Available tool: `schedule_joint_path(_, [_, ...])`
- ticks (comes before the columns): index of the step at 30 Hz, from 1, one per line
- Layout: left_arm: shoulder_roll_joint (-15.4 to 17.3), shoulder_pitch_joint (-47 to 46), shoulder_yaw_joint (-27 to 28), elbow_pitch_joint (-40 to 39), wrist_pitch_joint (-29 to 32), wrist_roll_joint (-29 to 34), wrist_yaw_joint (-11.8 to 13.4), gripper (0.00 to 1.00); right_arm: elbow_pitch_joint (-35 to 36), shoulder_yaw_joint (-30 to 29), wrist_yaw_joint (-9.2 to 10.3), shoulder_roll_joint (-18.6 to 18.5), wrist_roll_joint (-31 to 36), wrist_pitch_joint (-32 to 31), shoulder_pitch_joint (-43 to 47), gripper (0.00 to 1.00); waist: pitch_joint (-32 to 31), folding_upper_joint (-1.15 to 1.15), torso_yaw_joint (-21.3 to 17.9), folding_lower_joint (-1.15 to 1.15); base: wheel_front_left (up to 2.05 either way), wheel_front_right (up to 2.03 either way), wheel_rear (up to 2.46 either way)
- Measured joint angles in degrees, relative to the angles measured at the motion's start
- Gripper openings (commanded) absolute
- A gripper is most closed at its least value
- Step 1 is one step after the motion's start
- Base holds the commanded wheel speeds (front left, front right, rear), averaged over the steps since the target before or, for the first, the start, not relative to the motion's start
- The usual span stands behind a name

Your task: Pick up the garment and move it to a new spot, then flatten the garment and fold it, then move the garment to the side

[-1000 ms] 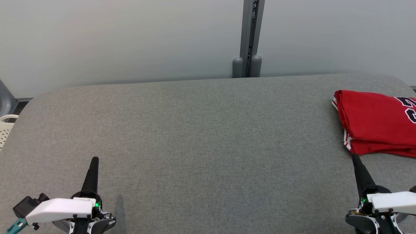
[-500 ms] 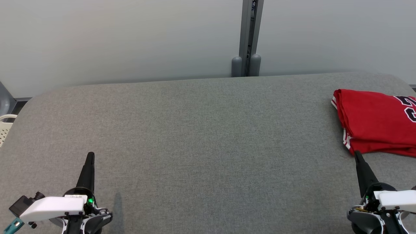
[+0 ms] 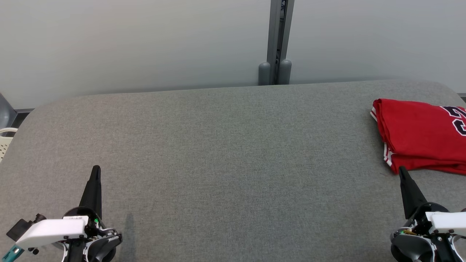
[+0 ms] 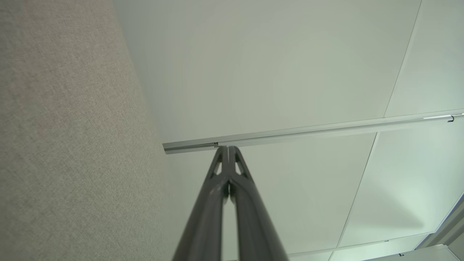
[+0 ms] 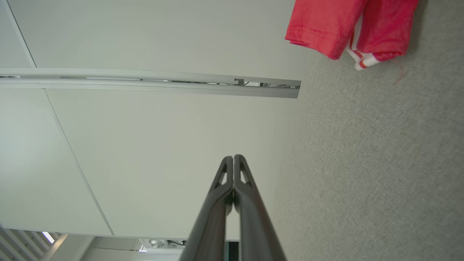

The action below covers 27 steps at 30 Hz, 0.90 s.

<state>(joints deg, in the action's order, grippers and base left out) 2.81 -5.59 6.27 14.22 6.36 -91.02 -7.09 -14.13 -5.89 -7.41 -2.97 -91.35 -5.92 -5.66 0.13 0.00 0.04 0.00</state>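
Note:
A red jersey with white trim and dark numerals lies folded at the right edge of the grey fabric table, cut off by the head view's border. Its hem and striped trim appear at the top of the right wrist view. My right gripper is shut and holds nothing, its tip just in front of the jersey's near corner. At the lower left my left gripper is shut and holds nothing, far from the jersey. Each wrist view has its fingertips pressed together, left gripper, right gripper.
A pale wall with a grey metal post rises behind the table's far edge. A cream perforated basket peeks in past the table's left edge. The table's broad middle is bare grey fabric.
The head view has drifted slightly. Both grippers have moved up slightly, the left one also a little leftward. The jersey has stayed in place.

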Motion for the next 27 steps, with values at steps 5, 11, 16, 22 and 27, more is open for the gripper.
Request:
schedule_joint_path(5, [0.0, -0.3, 0.3, -0.1, 0.2, -1.4, -0.4, 0.00, 0.1, -0.3, 0.00, 0.0, -1.3, -0.2, -0.3, 0.00, 0.1, 0.00, 0.0, 0.00, 0.00, 0.00, 0.00])
schedule_joint_path(11, [0.0, -0.3, 0.3, -0.1, 0.2, -1.4, -0.4, 0.00, 0.1, -0.3, 0.00, 0.0, -1.3, -0.2, -0.3, 0.00, 0.1, 0.00, 0.0, 0.00, 0.00, 0.00, 0.00])
schedule_joint_path(16, [0.0, -0.3, 0.3, -0.1, 0.2, -1.4, -0.4, 0.00, 0.1, -0.3, 0.00, 0.0, -1.3, -0.2, -0.3, 0.00, 0.1, 0.00, 0.0, 0.00, 0.00, 0.00, 0.00])
schedule_joint_path(22, [0.0, -0.3, 0.3, -0.1, 0.2, -1.4, -0.4, 0.00, 0.1, -0.4, 0.00, 0.0, -1.3, -0.3, -0.3, 0.00, 0.1, 0.00, 0.0, 0.00, 0.00, 0.00, 0.00])
schedule_joint_path(27, [0.0, -0.3, 0.3, -0.1, 0.2, -1.4, -0.4, 0.00, 0.1, -0.4, 0.00, 0.0, -1.3, -0.4, -0.3, 0.00, 0.1, 0.00, 0.0, 0.00, 0.00, 0.00, 0.00])
